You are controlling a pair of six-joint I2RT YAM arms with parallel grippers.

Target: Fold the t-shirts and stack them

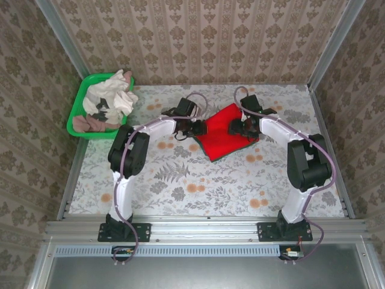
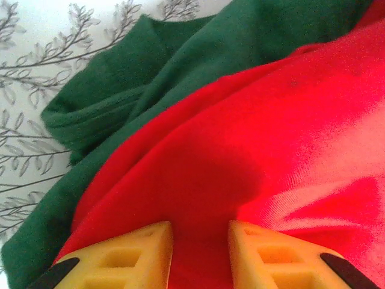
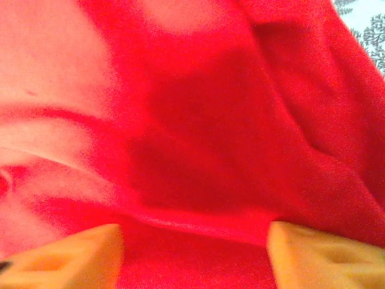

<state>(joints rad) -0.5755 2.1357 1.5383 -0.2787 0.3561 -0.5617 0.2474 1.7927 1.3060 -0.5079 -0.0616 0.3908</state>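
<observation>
The red t-shirt (image 1: 225, 133) lies atop the green t-shirt (image 2: 120, 90). The left gripper (image 2: 200, 244) at its 9 o'clock and the right gripper (image 3: 192, 250) at 3 are both spread, likely squaring the stack.

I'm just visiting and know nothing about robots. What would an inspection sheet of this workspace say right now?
Surface: floral-patterned table.
Job's things: red t-shirt lies on top of green t-shirt, mid-table.
Clutter: green basket of crumpled cloths, far left corner.
End effectors: left end effector narrowly parted over red cloth, grip unclear; right end effector open over it.
Cables: lilac cables loop near both end effectors.
Surroundings: patterned wallpaper walls, metal rail at near edge.
</observation>
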